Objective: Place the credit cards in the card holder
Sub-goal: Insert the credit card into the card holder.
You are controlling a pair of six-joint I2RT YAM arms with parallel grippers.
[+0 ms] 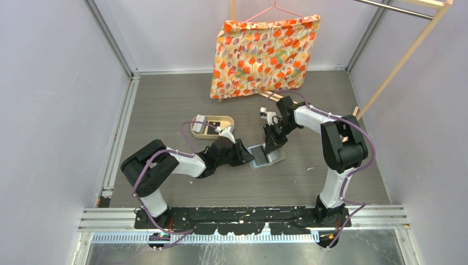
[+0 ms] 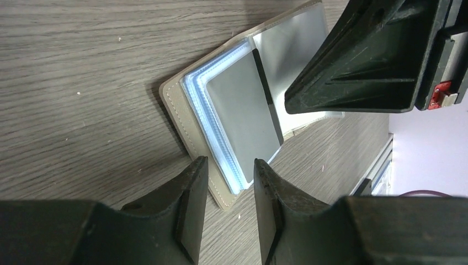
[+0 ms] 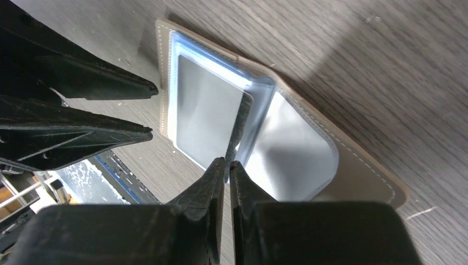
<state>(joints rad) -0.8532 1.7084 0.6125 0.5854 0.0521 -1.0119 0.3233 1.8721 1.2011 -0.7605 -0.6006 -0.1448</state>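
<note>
While the left gripper gapes, the right gripper is shut beside a card in the card holder.

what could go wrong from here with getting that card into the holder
The right gripper is shut beside the card's edge without holding it, so the card may pivot or slip instead of sliding into a pocket. The left gripper stands open at the edge of the card holder without clamping it, so a push could shove the holder across the table. The two grippers are also close together and might bump.
</note>
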